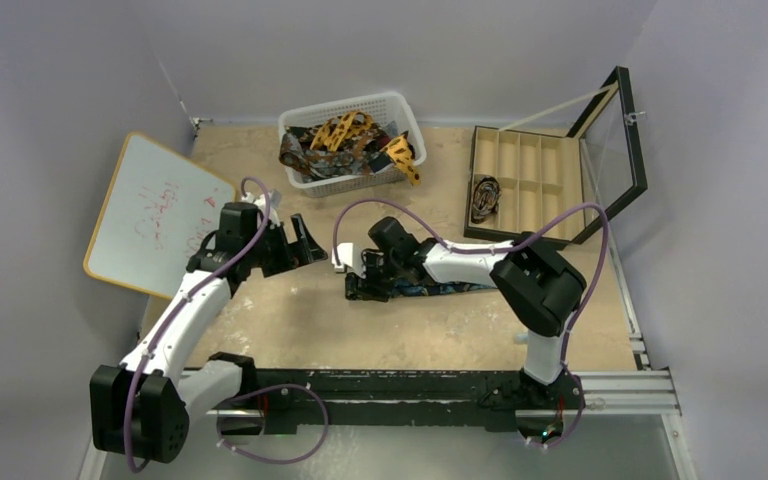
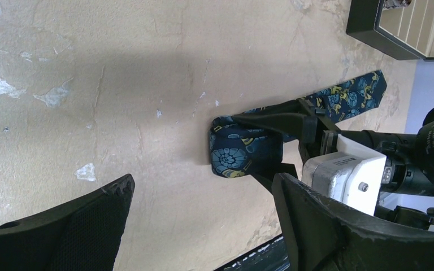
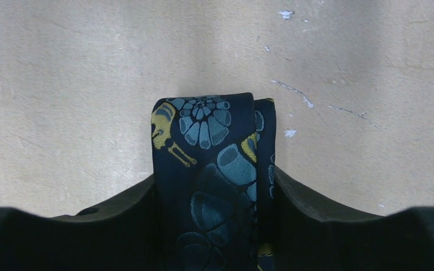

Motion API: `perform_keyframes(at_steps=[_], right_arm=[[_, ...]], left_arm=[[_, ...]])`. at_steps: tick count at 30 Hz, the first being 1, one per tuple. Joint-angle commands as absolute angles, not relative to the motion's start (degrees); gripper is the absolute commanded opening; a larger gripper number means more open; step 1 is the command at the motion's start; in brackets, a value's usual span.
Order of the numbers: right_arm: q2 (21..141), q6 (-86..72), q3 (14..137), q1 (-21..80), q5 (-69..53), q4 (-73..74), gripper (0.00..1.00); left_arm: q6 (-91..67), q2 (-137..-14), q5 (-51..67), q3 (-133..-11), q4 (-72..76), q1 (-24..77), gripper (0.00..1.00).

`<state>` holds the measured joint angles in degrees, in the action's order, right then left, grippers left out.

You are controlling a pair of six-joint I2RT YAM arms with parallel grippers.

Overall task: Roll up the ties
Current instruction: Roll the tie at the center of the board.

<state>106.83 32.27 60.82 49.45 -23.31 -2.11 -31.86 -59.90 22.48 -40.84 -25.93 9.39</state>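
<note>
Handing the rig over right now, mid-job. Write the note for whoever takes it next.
Left claw: open, empty, above the table, touching nothing.
Right claw: shut on the folded end of the navy tie, low on the table.
Ties: the navy tail lies flat toward the box; other ties are piled in the white basket; one dark roll, apparently a tie, sits in the box's near-left compartment.
Done: first fold of the navy tie.
Left: finish rolling it, then the basket ties.

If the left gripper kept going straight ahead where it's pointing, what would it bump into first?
Probably the folded end of the navy tie, lying on the table between the right gripper's fingers. Depth is hard to judge, so it might touch those fingers too.
</note>
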Motion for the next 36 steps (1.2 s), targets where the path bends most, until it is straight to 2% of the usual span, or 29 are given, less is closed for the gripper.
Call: perform_keyframes(at_steps=[1, 3, 7, 15, 16, 19, 24, 27, 33, 35, 36], right_arm=[[105.2, 30.9, 59.7, 50.0, -21.2, -2.2, 0.54], [104.7, 30.2, 59.7, 50.1, -20.4, -3.1, 0.48], [104.6, 29.3, 60.4, 50.4, -20.3, -3.3, 0.42], [104.2, 28.9, 60.2, 50.9, -20.7, -3.1, 0.42], [104.2, 28.9, 60.4, 50.9, -21.2, -2.6, 0.45], [103.3, 27.7, 61.4, 50.9, -21.5, -1.9, 0.63], [95.9, 20.7, 58.5, 50.8, -19.9, -6.3, 0.78], [90.1, 14.4, 54.7, 50.4, -17.8, -7.9, 0.82], [78.3, -8.5, 46.5, 44.7, -9.3, -10.4, 0.82], [76.2, -17.8, 44.6, 40.6, -7.0, -10.0, 0.77], [76.0, -22.7, 44.5, 38.0, -5.6, -8.8, 0.7]], left_arm=[[-30.8, -60.0, 23.5, -40.5, -25.0, 8.9, 0.9], [-30.8, -60.2, 23.5, -40.6, -25.0, 8.9, 0.9], [-30.9, -60.4, 23.5, -40.5, -25.0, 8.9, 0.9], [-31.1, -60.6, 23.4, -40.3, -25.0, 8.9, 0.89], [-31.1, -60.8, 23.4, -40.3, -25.0, 8.9, 0.89], [-31.0, -61.1, 23.8, -40.4, -24.8, 8.9, 0.89], [-31.1, -61.2, 24.3, -40.3, -24.5, 8.9, 0.89], [-31.2, -60.8, 24.3, -40.3, -24.5, 8.9, 0.89], [-31.4, -60.3, 25.0, -39.8, -23.9, 8.9, 0.89], [-31.8, -60.3, 26.0, -39.3, -22.8, 8.9, 0.89], [-32.2, -60.6, 27.0, -38.8, -21.5, 8.9, 0.89]])
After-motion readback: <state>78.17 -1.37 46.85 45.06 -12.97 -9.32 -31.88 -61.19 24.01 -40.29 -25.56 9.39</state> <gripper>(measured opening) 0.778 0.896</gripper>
